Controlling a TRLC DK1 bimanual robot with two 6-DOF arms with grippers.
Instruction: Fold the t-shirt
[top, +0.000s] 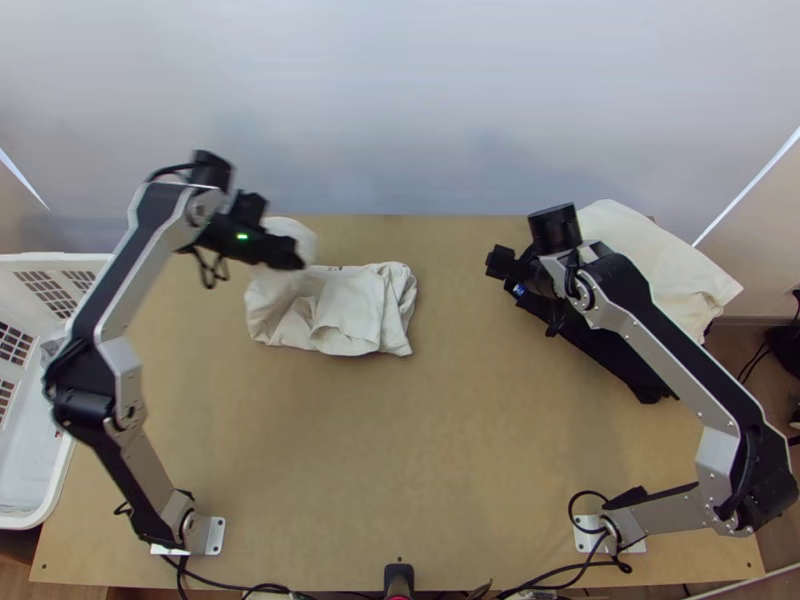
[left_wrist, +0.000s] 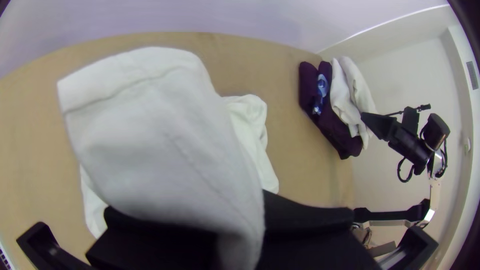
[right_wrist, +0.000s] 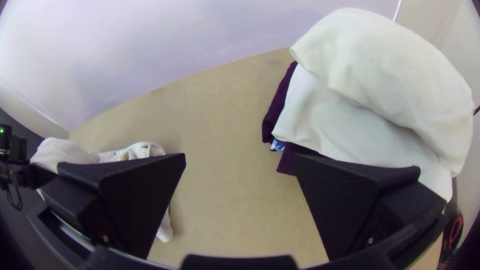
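Note:
A cream-white t-shirt (top: 365, 310) lies bunched into a compact, wrinkled bundle left of the table's middle. At its upper left my left gripper (top: 288, 252) is shut on the shirt, with a part of it lifted off the table. In the left wrist view a broad fold of the t-shirt (left_wrist: 150, 135) rises from between the black fingers of the left gripper (left_wrist: 237, 225), covering much of the bundle beneath. My right gripper (top: 500, 265) is above the table, right of the shirt and apart from it. The right wrist view has the right gripper (right_wrist: 241, 159) open, nothing between its fingers.
At the table's far right, white cloth (top: 640, 255) lies on dark cloth (top: 625, 365), partly under the right arm. A white plastic basket (top: 38, 500) stands at the left edge. Bare tabletop (top: 400, 440) spreads between the arms' bases.

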